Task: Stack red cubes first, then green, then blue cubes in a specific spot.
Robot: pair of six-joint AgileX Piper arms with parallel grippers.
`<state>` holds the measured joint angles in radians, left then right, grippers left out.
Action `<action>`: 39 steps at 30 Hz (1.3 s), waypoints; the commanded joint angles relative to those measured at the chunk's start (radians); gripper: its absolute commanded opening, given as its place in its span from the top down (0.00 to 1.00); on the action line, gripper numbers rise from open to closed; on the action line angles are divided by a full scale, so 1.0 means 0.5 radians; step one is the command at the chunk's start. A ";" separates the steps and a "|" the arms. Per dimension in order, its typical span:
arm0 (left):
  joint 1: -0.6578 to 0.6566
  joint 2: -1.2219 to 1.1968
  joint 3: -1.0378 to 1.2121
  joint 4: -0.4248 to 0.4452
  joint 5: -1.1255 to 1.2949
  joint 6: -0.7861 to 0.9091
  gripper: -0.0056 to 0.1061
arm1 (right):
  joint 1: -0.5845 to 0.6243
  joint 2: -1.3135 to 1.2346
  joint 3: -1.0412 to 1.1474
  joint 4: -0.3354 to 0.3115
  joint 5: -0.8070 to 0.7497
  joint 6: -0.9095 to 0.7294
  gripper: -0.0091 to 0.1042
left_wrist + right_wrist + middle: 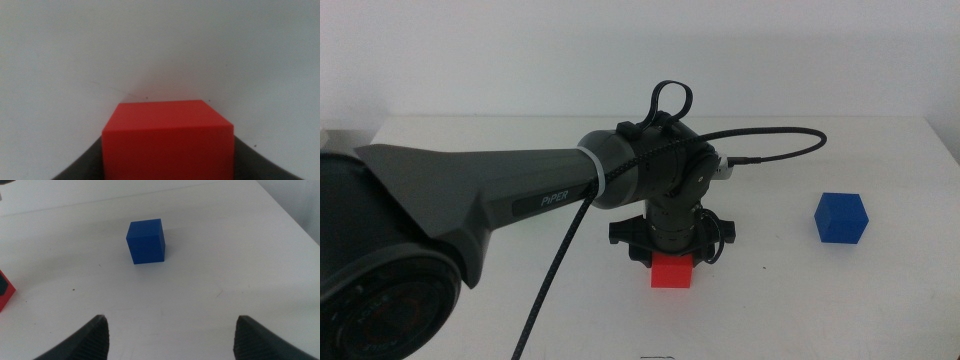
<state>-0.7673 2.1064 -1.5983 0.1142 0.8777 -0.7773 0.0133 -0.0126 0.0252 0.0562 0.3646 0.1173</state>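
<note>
We judged the task barely begun. The left gripper [672, 262] was down over the red cube [672, 271] near the table's [470, 130] centre front, and in the left wrist view that cube [168, 140] filled the gap w/ a dark jaw tight against each side, so we took it as clamped on the cube. Whether the cube sat on the table or hung just above it, we couldn't tell. Nothing was stacked on it yet.

The blue cube [842, 217] stood alone, well apart to the right, untouched. The right gripper [170, 335] looked toward it from a distance w/ jaws spread wide & nothing between them; the blue cube [146, 241] lay well ahead of them. The green cube didn't show in any view, maybe hidden behind the left arm [500, 195], so we couldn't place it.

Left to do, by our reckoning: settle red at the spot, then green, then blue on top.
</note>
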 commanded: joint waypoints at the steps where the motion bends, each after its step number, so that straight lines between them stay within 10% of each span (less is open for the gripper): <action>1: 0.002 -0.097 -0.055 0.055 -0.039 -0.035 0.96 | -0.015 -0.029 -0.017 -0.028 -0.095 -0.023 0.36; 18: 0.000 -0.097 -0.055 0.081 0.084 -0.082 0.90 | -0.015 -0.029 -0.017 -0.028 -0.095 -0.023 0.36; 19: 0.000 -0.097 -0.055 0.081 0.084 -0.082 0.88 | -0.015 -0.029 -0.017 -0.028 -0.095 -0.023 0.36; 21: 0.000 -0.097 -0.055 0.109 0.086 -0.075 0.49 | -0.015 -0.029 -0.017 -0.028 -0.095 -0.023 0.36; 26: 0.000 -0.107 -0.055 0.118 0.086 0.009 0.11 | -0.015 -0.029 -0.017 -0.028 -0.095 -0.023 0.36; 39: 0.000 -0.374 -0.055 0.026 0.262 0.067 0.11 | -0.015 -0.029 -0.017 -0.028 -0.095 -0.023 0.36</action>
<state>-0.7673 2.0092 -1.5991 0.1353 0.9966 -0.7532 0.0133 -0.0126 0.0252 0.0562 0.3646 0.1173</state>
